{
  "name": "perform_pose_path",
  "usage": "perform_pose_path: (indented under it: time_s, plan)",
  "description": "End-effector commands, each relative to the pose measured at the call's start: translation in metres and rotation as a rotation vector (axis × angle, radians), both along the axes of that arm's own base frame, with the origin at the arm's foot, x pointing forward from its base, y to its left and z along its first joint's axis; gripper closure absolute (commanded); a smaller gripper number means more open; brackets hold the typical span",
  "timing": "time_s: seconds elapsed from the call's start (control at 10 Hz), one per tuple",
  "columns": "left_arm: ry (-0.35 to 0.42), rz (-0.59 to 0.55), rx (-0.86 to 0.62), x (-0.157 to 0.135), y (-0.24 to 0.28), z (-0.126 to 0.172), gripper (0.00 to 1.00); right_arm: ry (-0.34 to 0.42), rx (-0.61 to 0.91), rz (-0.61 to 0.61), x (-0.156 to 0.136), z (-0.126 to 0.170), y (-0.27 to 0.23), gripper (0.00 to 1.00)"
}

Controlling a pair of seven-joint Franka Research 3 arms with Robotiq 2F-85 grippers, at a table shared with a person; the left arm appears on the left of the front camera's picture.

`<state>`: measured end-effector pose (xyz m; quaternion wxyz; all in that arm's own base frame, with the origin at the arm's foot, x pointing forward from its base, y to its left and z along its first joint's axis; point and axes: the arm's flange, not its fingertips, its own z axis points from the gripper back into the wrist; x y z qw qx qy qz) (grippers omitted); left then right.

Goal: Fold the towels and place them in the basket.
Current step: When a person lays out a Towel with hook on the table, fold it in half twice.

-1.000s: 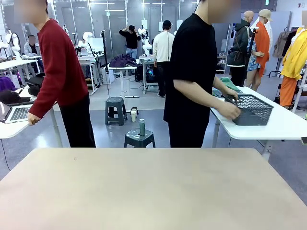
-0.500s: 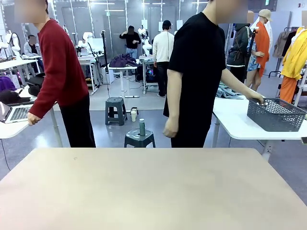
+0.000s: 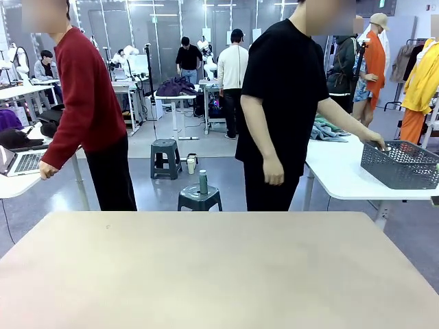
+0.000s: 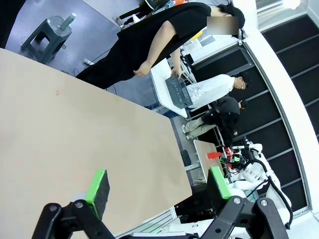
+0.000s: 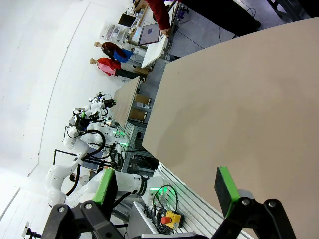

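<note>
Beyond table [image 3: 206, 274], hand [image 3: 376, 143] at basket [image 3: 401, 166], stool [image 3: 199, 199]

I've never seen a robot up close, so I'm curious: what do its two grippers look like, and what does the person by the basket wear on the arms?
The left gripper and the right gripper look alike: two black jointed fingers each, tipped with bright green rectangular pads. The person wears a black T-shirt with short sleeves.

The left end effector [image 4: 157, 185] and the right end effector [image 5: 165, 188] each rise from the bottom edge of their wrist views, jaws spread wide apart.
</note>
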<state>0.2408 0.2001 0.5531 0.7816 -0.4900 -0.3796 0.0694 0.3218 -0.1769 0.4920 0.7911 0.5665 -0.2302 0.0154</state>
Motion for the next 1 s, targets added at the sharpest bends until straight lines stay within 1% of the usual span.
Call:
perform_pose_path:
  time_s: [0.0, 0.9]
  plan:
    - [-0.023, -0.009, -0.006, 0.0022, 0.0013, 0.0026, 0.00, -0.007, 0.008, 0.004, -0.0005, 0.0007, -0.0004, 0.00]
    - [-0.023, -0.009, -0.006, 0.0022, 0.0013, 0.0026, 0.00, -0.007, 0.008, 0.004, -0.0005, 0.0007, -0.0004, 0.00]
